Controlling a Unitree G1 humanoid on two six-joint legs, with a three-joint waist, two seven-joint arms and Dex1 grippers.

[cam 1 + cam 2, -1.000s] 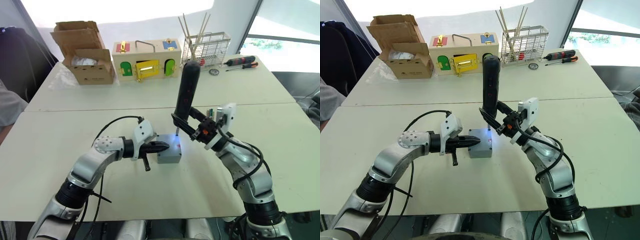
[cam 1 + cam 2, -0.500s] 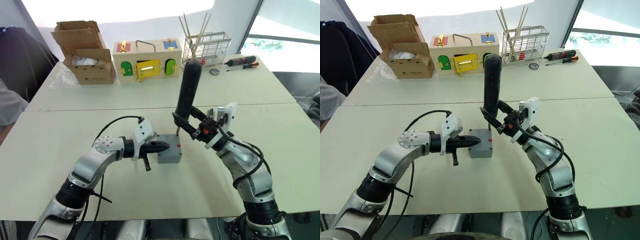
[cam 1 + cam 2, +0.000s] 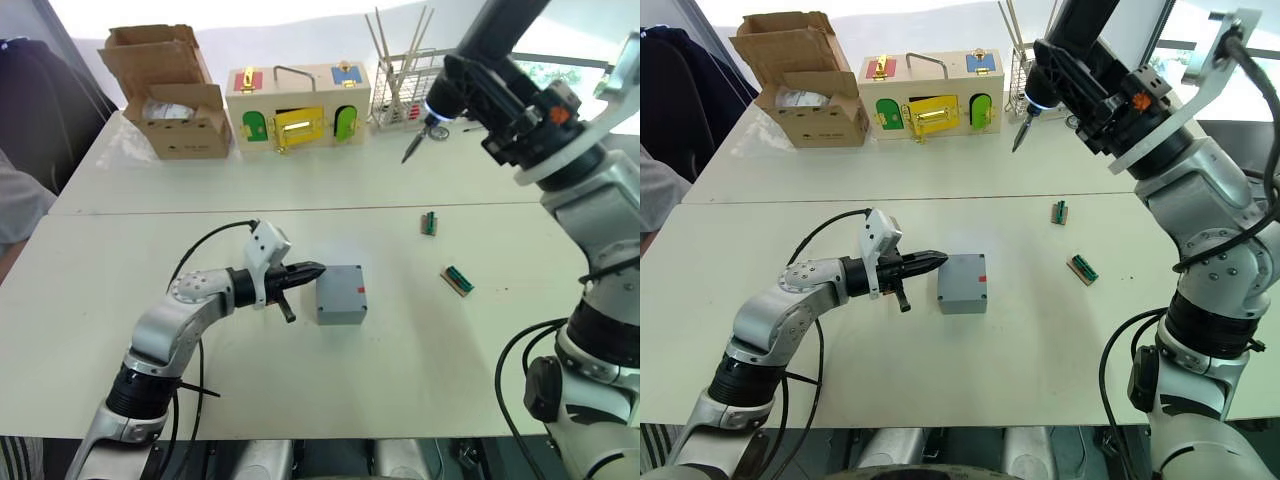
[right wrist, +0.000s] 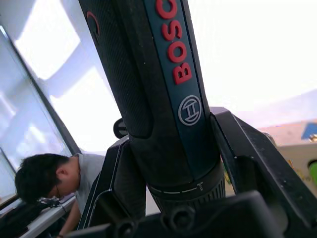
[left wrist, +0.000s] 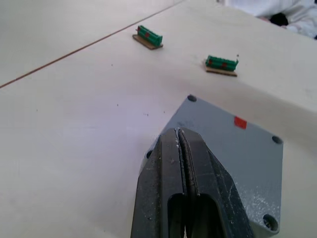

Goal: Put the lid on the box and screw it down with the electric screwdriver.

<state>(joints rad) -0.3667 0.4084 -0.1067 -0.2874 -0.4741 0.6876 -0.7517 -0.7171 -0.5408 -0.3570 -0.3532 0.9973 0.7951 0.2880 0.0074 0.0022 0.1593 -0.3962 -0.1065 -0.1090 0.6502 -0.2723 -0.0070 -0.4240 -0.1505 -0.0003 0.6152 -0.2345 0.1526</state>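
The grey box [image 3: 340, 312] rests mid-table with the grey lid [image 5: 233, 144] on top, a small red mark on the upper face. My left gripper [image 3: 318, 268] is shut and empty, its tips at the lid's back left corner. High over the back right of the table, my right gripper [image 3: 478, 85] is shut on the black electric screwdriver [image 4: 158, 89]. The tool slants down to the left, its bit and lit tip [image 3: 410, 150] hanging in the air far from the box.
A brown cardboard box [image 3: 170, 95], a wooden box with coloured doors [image 3: 295, 95] and a wire rack with sticks [image 3: 405, 80] line the far table. Two small green connector pieces [image 3: 428, 222] [image 3: 458, 280] lie right of the grey box. A person [image 4: 34, 183] shows behind.
My right arm has lifted the electric screwdriver off the box and swung it high to the back right. The left gripper stays shut but has drawn back from the middle of the lid to its back left corner.
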